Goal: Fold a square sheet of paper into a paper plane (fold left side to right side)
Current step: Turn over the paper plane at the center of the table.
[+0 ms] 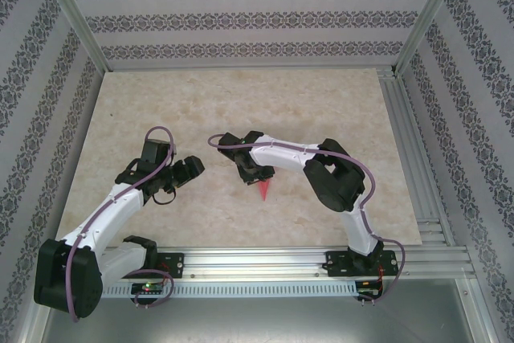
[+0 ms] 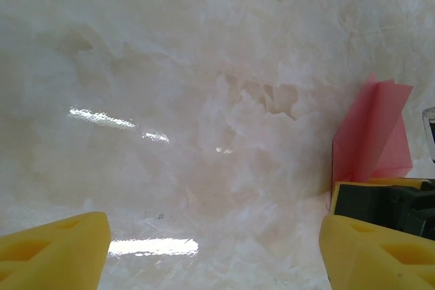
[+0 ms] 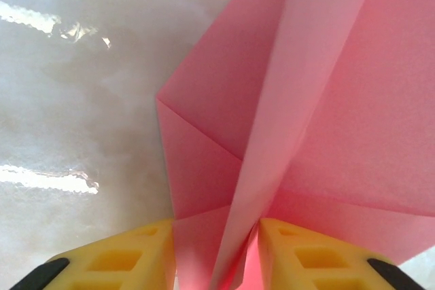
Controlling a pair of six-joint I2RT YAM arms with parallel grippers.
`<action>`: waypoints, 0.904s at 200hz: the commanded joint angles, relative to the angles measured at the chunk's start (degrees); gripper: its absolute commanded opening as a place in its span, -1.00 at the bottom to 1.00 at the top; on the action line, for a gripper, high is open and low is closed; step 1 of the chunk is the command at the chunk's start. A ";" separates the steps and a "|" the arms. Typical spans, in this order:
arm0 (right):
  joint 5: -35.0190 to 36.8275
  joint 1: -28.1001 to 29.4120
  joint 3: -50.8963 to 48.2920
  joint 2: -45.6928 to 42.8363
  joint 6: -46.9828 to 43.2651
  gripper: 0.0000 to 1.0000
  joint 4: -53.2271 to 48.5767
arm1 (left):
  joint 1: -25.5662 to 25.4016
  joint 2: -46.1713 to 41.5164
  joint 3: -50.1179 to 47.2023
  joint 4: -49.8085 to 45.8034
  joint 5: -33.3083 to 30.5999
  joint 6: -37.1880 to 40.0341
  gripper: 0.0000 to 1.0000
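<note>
Pink-red creased paper plane (image 3: 306, 100): over middle of pale marble surface (image 1: 161, 102), not yet pinched along centre fold | right end effector (image 3: 216, 252): closing on plane, likely to hold layers together | left end effector (image 2: 214, 249): spread wide, empty, just beside plane, likely standing clear of fold

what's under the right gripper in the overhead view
The folded pink paper, lying between the right gripper's yellow fingers. Its red tip pokes out on the table; the rest is covered by the wrist.
</note>
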 commanded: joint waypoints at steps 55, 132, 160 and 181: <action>3.41 -0.50 -0.29 -2.37 0.36 -0.62 -1.59 | 0.65 -0.31 -0.70 -0.63 0.65 0.65 0.67; 1.18 -6.66 -10.30 -14.37 -3.69 -0.96 5.49 | 0.66 -0.20 0.81 -1.84 0.08 1.30 0.76; -7.04 -12.35 -17.13 -18.06 -6.39 -0.93 13.80 | 0.65 0.50 1.35 -1.95 0.10 1.48 0.78; -7.72 -13.59 -18.22 -17.31 -8.12 -0.92 15.93 | 0.67 0.97 1.56 -2.13 0.02 1.48 0.79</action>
